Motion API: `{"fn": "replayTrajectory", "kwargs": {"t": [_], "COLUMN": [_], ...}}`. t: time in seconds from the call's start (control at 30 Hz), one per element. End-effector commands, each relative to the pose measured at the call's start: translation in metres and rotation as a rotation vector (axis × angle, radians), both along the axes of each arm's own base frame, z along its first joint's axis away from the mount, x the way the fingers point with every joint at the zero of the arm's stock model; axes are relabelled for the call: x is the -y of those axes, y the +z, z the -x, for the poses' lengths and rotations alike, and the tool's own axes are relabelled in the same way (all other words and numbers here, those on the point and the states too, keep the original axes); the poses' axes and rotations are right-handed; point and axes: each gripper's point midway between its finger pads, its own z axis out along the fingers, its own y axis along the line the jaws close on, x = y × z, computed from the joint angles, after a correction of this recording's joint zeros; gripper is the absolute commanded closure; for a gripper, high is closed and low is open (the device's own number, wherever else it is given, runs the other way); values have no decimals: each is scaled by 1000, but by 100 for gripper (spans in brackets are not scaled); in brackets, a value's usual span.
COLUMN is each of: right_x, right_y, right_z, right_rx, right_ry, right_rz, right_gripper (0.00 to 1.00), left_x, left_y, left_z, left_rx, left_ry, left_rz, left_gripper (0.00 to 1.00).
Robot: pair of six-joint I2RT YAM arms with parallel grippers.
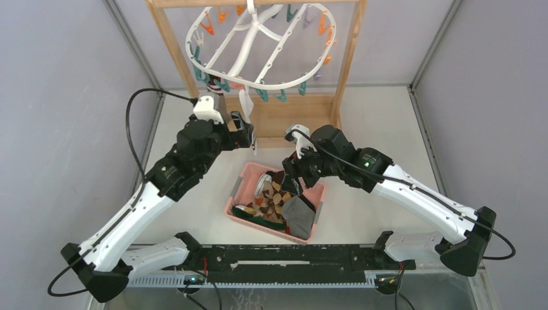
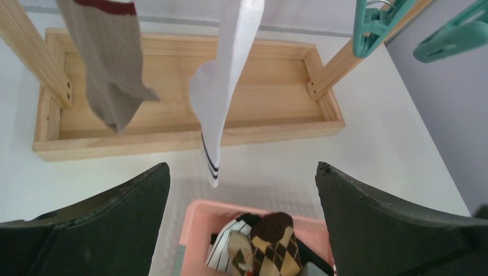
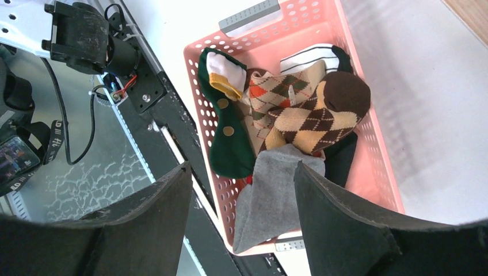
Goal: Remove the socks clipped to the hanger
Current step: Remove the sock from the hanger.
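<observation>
The white oval hanger [image 1: 258, 48] hangs from the wooden frame [image 1: 349, 71] with orange and teal clips. Two socks stay clipped on it: a beige one with a red band [image 2: 109, 69] and a white one with black stripes [image 2: 221, 86]. My left gripper [image 2: 241, 167] is open just below and in front of the white sock's tip, touching nothing. My right gripper [image 3: 241, 167] stands open over the far end of the pink basket [image 3: 305, 20]. Below it a grey sock [image 3: 270, 195] lies inside the basket.
The pink basket [image 1: 238, 194] sits between the arms and holds a brown argyle sock [image 3: 311, 118], a green sock [image 3: 227, 138] and a striped one [image 3: 305, 57]. The frame's wooden base tray [image 2: 184, 132] lies behind it. Teal clips [image 2: 374, 26] dangle at the right.
</observation>
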Motion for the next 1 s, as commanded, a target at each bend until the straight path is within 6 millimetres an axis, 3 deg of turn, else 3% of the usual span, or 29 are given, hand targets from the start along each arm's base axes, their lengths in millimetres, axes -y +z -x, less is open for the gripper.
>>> {"fn": "replayTrajectory", "kwargs": {"t": [0.0,0.23,0.53,0.8,0.9,0.97], "right_x": [3,11,16,21,24,25], "right_y": [15,13,10,8,7,6], "right_z": [2,5,6,8,10,10], "right_rx": [6,-3,-14,-34,-37,-38], "right_ry": [-23,-44,-50,-56,-59,-63], "right_rz": [-65,-65,-61,-51,-44,-44], "right_gripper": [28,28,27,28,27,28], "left_x": [8,18,14,28,33,36], "left_y": [1,-22,-63,-80,-83,-83], "left_z": [-28,-50,-54,-70,-74,-76], "left_rx": [68,25,-45,-83,-92,-98], "left_ry": [27,44,97,89,73,53], "left_rz": [29,18,-8,-30,-31,-21], "left_gripper": [0,0,0,0,14,33]}}
